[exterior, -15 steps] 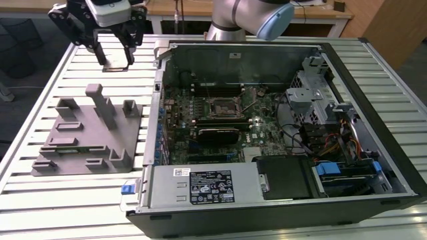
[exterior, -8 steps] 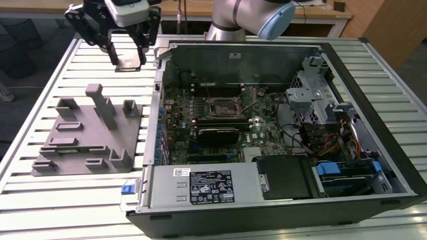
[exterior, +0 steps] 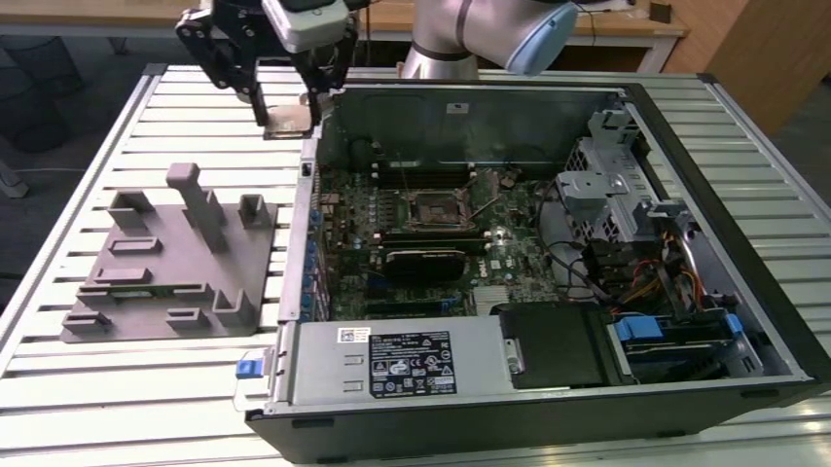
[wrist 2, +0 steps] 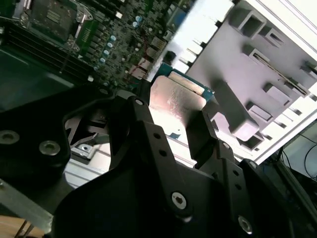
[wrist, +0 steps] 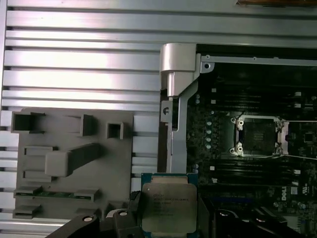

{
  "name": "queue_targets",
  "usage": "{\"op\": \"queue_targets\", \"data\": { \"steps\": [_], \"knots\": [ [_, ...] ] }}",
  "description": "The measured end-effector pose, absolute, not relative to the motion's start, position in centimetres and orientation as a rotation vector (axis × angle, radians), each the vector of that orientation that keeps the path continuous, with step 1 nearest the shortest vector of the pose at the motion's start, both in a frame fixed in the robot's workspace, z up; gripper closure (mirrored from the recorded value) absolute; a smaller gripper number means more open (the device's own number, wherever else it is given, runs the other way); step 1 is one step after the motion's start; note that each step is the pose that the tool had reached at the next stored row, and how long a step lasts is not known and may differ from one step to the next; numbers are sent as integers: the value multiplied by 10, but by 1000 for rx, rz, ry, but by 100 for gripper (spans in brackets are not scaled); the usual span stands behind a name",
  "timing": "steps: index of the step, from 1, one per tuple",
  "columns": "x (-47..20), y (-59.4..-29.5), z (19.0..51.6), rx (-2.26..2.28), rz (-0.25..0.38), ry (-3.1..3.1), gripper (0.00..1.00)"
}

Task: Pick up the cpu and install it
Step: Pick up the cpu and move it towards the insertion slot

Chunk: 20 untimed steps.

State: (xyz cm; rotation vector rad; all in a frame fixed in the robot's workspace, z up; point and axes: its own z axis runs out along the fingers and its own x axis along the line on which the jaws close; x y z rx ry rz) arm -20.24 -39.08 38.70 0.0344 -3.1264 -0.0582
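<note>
Chip held in the air beside the open computer case

The gripper (exterior: 286, 113) was closed on the chip (exterior: 288, 122), its two black fingers (wrist: 134, 209) pressed against opposite edges. It hung above the ribbed aluminium table (exterior: 182, 126), just off the case (exterior: 727, 292) wall on the exterior view's left. The chip lay roughly flat, with its dull silver metal lid facing up toward the wrist and a thin green border around it in both wrist views. It was close to square, so no long axis stood out. The grey plastic tray (exterior: 169, 263) with upright blocks sat on the table nearer the camera. The black, metal-rimmed socket (exterior: 435, 206) lay open on the green board inside the case.
</note>
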Motion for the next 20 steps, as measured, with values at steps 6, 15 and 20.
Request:
{"op": "queue_targets", "data": {
  "steps": [6,15,20],
  "knots": [
    [-175,-390,387,34,-58,-3126,46],
    [-136,-389,387,34,-58,-3126,46],
    [-114,-388,387,35,-58,-3126,46]
  ]
}}
